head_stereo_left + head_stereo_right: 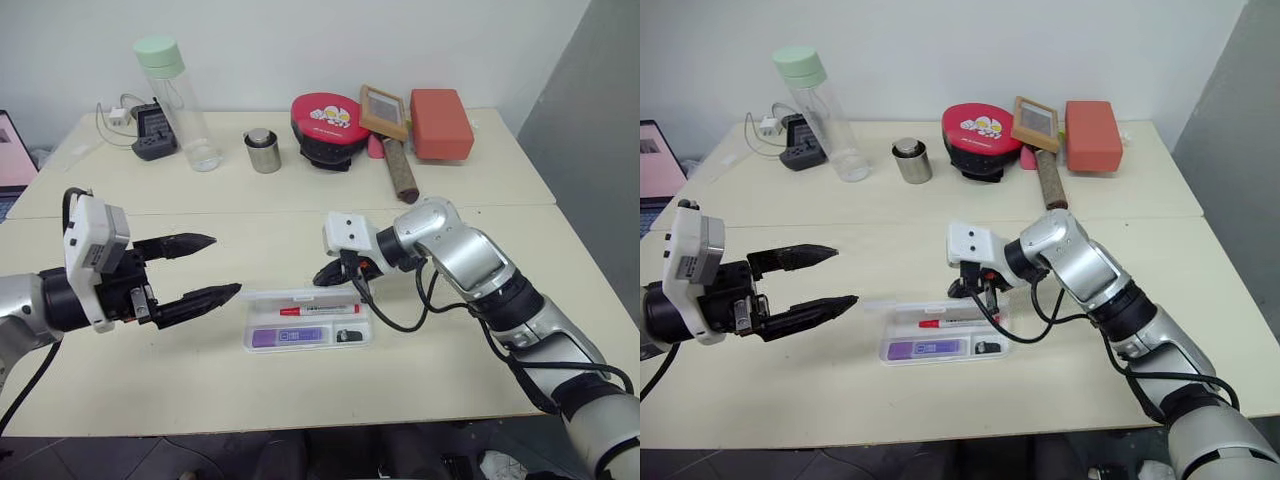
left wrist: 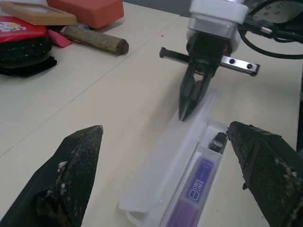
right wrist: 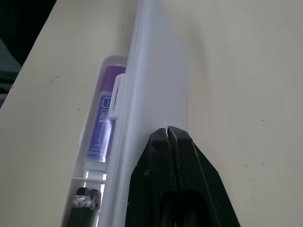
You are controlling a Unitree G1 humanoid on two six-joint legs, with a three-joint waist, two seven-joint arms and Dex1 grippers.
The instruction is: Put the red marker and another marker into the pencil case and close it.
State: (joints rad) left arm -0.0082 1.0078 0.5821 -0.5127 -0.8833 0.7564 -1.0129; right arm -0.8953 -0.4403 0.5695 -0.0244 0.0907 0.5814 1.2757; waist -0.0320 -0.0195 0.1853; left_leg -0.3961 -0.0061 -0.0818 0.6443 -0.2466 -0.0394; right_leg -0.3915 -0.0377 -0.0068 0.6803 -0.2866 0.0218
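Observation:
The white pencil case (image 1: 310,347) lies at the middle of the near table with its translucent lid (image 1: 290,296) tipped up along the far side. Inside it, the red marker (image 1: 320,310) rests in the far slot. The purple marker (image 1: 290,337) sits in the near slot, with a small dark piece (image 2: 218,142) at its end. My right gripper (image 1: 322,278) is shut, its tips (image 3: 166,135) pressed against the lid's outer face. To the left of the case, my left gripper (image 1: 225,265) hovers open and holds nothing.
Along the far table stand a clear bottle with a green cap (image 1: 178,100), a metal cup (image 1: 263,150), a red and black pouch (image 1: 328,125), a wooden-framed brush (image 1: 385,110), an orange box (image 1: 440,122) and a charger (image 1: 152,135). A laptop (image 1: 12,150) sits at the left edge.

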